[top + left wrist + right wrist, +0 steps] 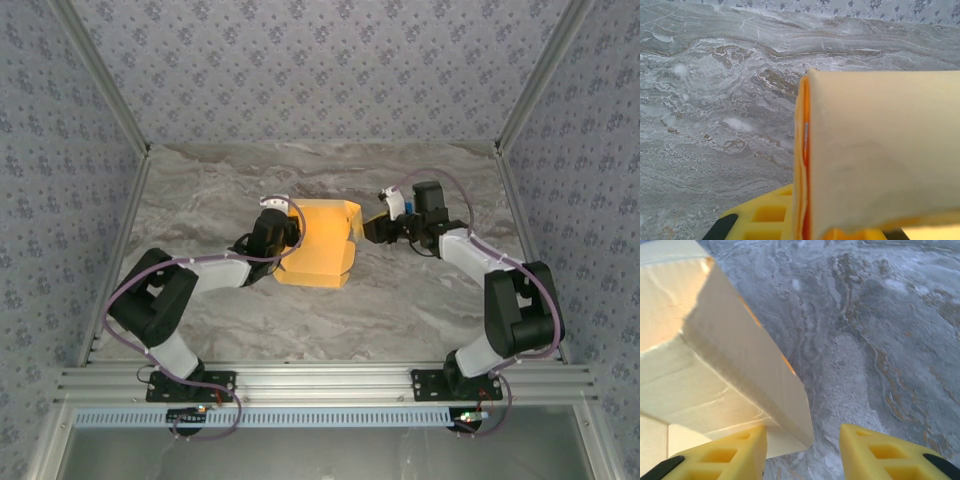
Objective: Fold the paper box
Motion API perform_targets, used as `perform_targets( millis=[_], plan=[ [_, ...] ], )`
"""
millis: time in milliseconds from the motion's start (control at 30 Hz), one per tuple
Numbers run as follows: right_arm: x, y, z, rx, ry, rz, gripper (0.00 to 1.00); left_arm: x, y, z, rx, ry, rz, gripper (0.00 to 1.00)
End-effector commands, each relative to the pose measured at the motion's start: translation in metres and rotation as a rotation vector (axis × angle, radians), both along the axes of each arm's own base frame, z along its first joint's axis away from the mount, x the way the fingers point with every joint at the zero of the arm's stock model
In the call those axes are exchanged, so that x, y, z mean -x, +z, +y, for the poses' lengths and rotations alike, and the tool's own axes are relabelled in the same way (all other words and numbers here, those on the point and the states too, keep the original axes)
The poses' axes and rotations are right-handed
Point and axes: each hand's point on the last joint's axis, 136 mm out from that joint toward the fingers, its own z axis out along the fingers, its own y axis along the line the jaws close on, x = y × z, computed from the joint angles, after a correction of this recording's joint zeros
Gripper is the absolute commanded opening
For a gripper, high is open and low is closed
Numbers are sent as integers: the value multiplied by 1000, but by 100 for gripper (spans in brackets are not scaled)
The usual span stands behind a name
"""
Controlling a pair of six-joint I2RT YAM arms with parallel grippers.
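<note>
The paper box (pixel 322 243) is yellow-orange card lying partly folded at the middle of the table. My left gripper (pixel 288 236) is at the box's left edge and shut on it. In the left wrist view the card's folded edge (pixel 803 150) runs up out of the left gripper (pixel 807 225), beside one yellow finger (pixel 762 215). My right gripper (pixel 372 228) is at the box's right side and stands open. In the right wrist view a pale flap of the box (pixel 755 365) reaches between the fingers of the right gripper (pixel 802 450), close to the left finger (pixel 725 455) and well apart from the right finger (pixel 890 455).
The marble-patterned table (pixel 400 300) is closed in by patterned walls at the back and both sides, with metal posts (pixel 525 95) at the corners. An aluminium rail (pixel 320 380) carrying both arm bases runs along the near edge.
</note>
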Motion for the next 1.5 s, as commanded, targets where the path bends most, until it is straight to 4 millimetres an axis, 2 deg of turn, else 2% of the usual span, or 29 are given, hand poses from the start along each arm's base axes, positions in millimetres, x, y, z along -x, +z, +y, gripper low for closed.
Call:
perform_targets(
  millis=[0, 300, 800, 967, 1133, 1467],
  plan=[
    [0, 18, 18, -45, 107, -63, 42, 0, 16, -3, 41, -9, -24, 0],
    [1, 21, 32, -19, 146, -98, 40, 0, 15, -4, 46, -17, -21, 0],
    [-4, 38, 39, -12, 133, -156, 35, 1, 14, -7, 50, -30, -17, 0],
    [-5, 36, 43, -15, 123, -142, 33, 1, 11, -11, 51, -47, -9, 0],
    [-12, 33, 44, 7, 84, -132, 30, 1, 12, -12, 48, -53, -8, 0],
    [-34, 35, 36, 54, -44, -133, 29, 1, 11, -13, 43, -58, -5, 0]
  ],
)
